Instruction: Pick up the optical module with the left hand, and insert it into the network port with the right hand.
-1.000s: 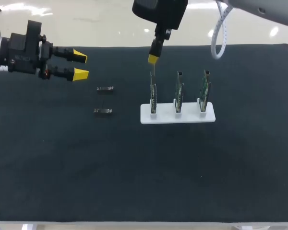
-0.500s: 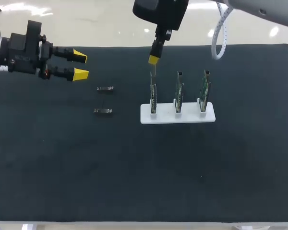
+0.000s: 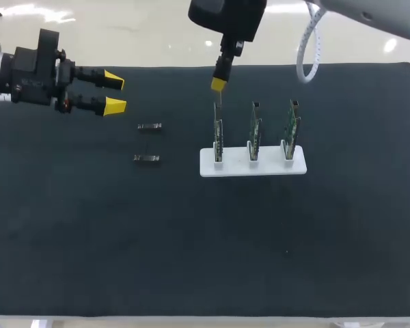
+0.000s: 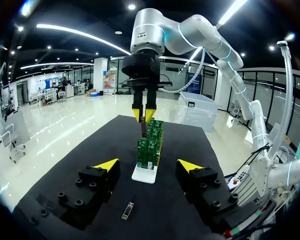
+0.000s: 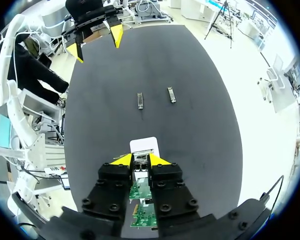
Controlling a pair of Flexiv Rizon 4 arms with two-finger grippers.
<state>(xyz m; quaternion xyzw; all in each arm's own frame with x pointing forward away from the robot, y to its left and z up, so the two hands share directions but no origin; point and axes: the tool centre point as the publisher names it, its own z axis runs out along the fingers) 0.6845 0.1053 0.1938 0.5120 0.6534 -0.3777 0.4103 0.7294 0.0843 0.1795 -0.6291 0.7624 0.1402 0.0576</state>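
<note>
Module [image 3: 219, 100], thin and dark, hangs upright in my right gripper [image 3: 218, 84], whose yellow tips are nearly together and pinch it from two sides. It sits just above the end board [image 3: 218, 133] of three green ones upright in a white stand [image 3: 260, 168]. Two spare modules [image 3: 149, 126] lie flat on the black surface [image 3: 191, 239], well apart from the stand. My left gripper [image 3: 114, 93] hovers near them, wide open and empty.

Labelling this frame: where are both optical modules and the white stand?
Far optical module [image 3: 149, 126], head view, its middle.
Near optical module [image 3: 146, 158], head view, its middle.
White stand [image 3: 207, 168], head view, base's left end.
</note>
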